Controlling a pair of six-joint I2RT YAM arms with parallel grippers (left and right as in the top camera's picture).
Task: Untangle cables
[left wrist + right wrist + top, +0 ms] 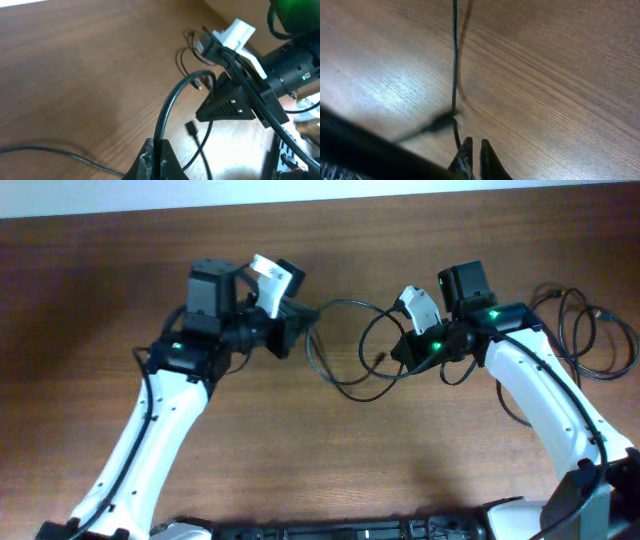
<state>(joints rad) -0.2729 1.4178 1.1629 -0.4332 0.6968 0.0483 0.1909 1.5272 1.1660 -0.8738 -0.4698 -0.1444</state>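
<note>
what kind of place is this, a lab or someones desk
Most likely a robotics lab bench rather than an ordinary desk: a white left arm and right arm work over a plain wooden table, with loose black cables lying on it.

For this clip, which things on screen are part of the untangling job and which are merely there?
Part of the job: looped cable, pinched in the left gripper; right gripper; cable heap at the right edge.
Merely there: table; arm wiring.

arms [150,430]: 2 | tools [298,317]: 2 | cables [345,303]: several (count unclear) | table [90,290]: 1
</note>
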